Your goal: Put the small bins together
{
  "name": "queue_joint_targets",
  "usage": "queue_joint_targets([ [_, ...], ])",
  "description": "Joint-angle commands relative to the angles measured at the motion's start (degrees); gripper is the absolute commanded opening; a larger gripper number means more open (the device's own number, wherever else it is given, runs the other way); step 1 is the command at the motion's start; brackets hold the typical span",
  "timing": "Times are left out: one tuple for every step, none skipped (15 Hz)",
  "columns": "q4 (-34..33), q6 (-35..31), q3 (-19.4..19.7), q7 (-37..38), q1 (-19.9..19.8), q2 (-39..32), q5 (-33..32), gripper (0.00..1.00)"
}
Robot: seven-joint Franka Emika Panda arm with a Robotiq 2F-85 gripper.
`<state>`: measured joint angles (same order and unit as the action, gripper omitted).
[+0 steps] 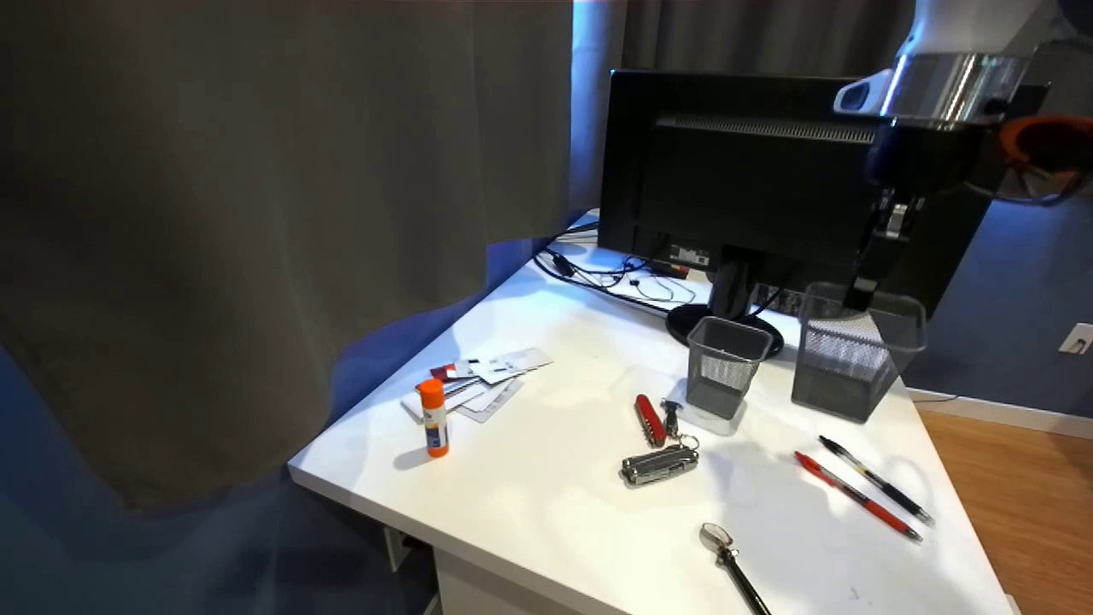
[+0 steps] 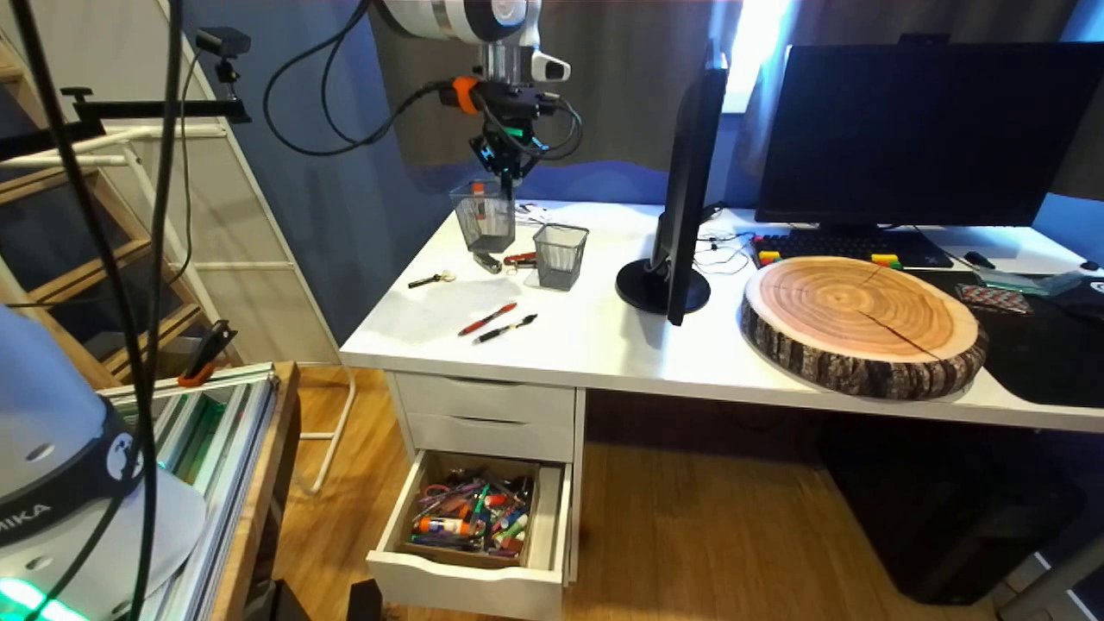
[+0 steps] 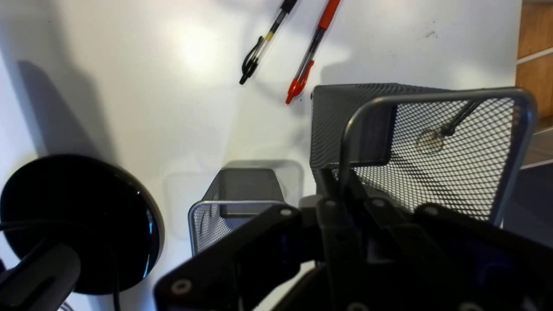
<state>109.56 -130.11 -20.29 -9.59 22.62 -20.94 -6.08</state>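
Near the smaller bin, the nearly closed claw is holding the larger bin by its rim; it is looking light and stiff, probably suiting this hold.

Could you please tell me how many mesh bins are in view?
2. The smaller grey tapered mesh bin stands near the round black monitor base; the larger grey tapered mesh bin hangs above the white desk, held at its rim by the black gripper. Others may be hidden.

Office, apparently: white desk, two monitors, keyboard, drawer of stationery.
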Motion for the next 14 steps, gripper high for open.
queue_joint_targets([
  [-5.73,5.81,-0.25,-5.00,-0.61,0.96,-0.21,0.03],
  [-7.55,5.53,-0.12,-5.99,-0.58,0.07,-0.34,0.03],
  [-8.91,5.39,-0.05,-6.88,-0.66,-0.43,-0.22,0.03],
  [-10.49,4.63,0.22,-7.45,-0.58,-1.53,-0.68,0.03],
  [-11.64,4.14,0.26,-8.17,-0.67,-2.32,-0.52,0.03],
  [-13.09,3.49,0.48,-8.65,-0.68,-3.68,-0.74,0.03],
  [-14.06,3.03,0.57,-9.00,-0.67,-4.61,-0.77,0.03],
  [-15.20,2.31,0.70,-9.44,-0.75,-5.96,-0.59,0.03],
  [-16.27,1.98,0.88,-9.62,-0.68,-7.19,-0.61,0.03],
  [-17.43,1.62,1.06,-9.49,-0.58,-8.61,-0.45,0.03],
  [-18.45,1.34,1.13,-9.66,-0.45,-9.90,-0.41,0.03],
  [-19.34,0.94,1.37,-9.50,-0.25,-11.10,-0.68,0.03],
  [-20.19,0.66,1.59,-9.39,-0.07,-12.14,-0.90,0.03],
  [-20.90,0.07,1.92,-9.12,0.03,-13.01,-1.20,0.03],
])
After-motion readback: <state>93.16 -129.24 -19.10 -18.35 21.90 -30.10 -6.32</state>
